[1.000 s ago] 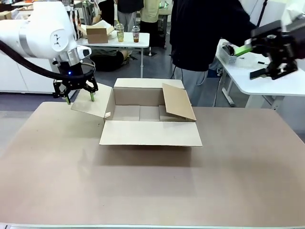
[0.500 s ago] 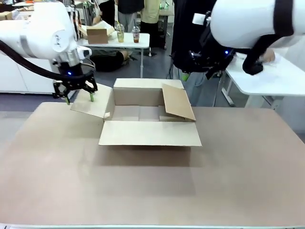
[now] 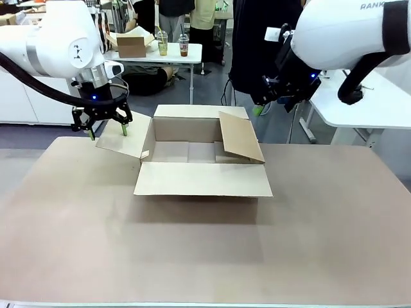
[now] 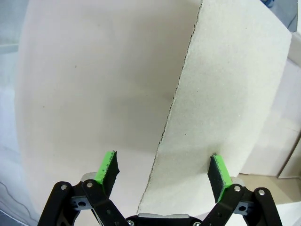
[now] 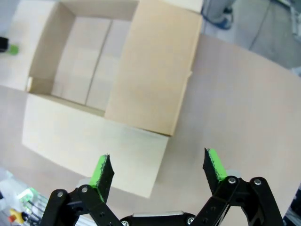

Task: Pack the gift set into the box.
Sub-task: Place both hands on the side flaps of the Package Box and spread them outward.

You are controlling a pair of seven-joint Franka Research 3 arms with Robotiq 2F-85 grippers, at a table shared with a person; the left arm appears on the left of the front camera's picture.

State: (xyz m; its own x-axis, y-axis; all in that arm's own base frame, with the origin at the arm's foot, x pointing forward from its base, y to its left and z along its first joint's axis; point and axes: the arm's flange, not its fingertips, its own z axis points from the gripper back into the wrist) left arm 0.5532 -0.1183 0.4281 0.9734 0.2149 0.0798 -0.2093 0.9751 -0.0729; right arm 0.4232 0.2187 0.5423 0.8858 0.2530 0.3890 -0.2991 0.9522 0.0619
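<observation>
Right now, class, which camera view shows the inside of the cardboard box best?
The right wrist view: it looks down into the box, showing its bare floor, with one flap tilting over the right part. The front view sees the box at a low angle, mostly its far wall. The left wrist view shows mostly a flap and the table.

Grey floor (image 3: pixel 212 83), white side tables (image 3: pixel 157 54) behind, two drink cups (image 3: pixel 172 43)
</observation>
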